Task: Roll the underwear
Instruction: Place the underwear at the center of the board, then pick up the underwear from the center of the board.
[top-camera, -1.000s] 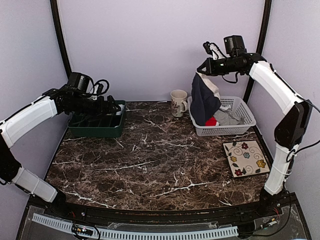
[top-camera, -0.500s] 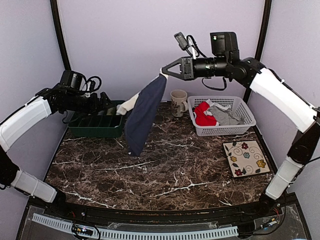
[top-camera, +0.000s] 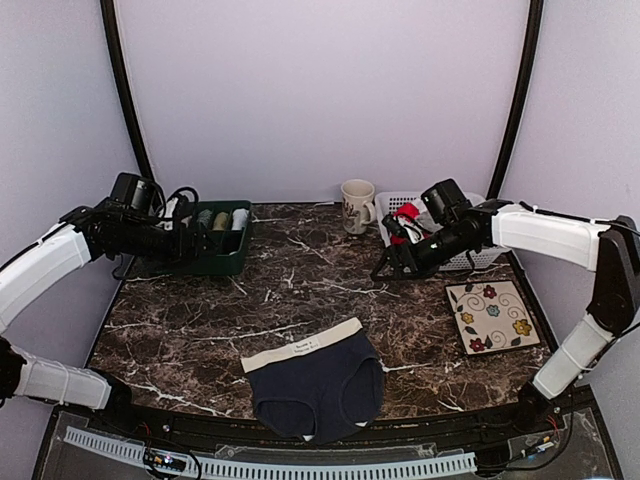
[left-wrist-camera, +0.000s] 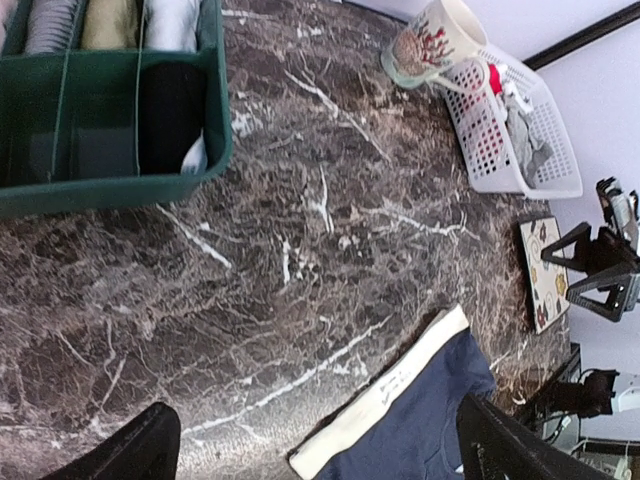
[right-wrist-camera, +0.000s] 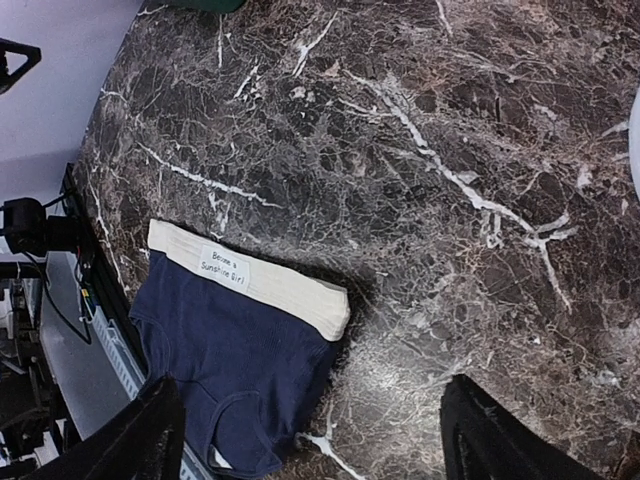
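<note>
The navy underwear (top-camera: 318, 385) with a cream waistband lies flat at the table's near edge, waistband towards the back. It shows in the left wrist view (left-wrist-camera: 420, 420) and the right wrist view (right-wrist-camera: 230, 340) too. My right gripper (top-camera: 388, 268) hangs open and empty above the marble in front of the white basket (top-camera: 483, 255), well clear of the garment; nothing is between its fingers (right-wrist-camera: 320, 440). Red underwear (top-camera: 407, 213) and grey underwear (left-wrist-camera: 525, 140) lie in the basket. My left gripper (top-camera: 205, 238) is open and empty (left-wrist-camera: 320, 455) over the green tray (top-camera: 215, 264).
The green tray (left-wrist-camera: 100, 190) at the back left holds rolled cloths in its compartments. A mug (top-camera: 356, 205) stands beside the basket. A flowered tile (top-camera: 492, 315) lies at the right. Bare marble lies between the tray, the basket and the navy garment.
My right gripper swung the navy underwear out of the basket and across the table, then opened. The garment now lies flat at the front, and the right arm is low beside the basket.
</note>
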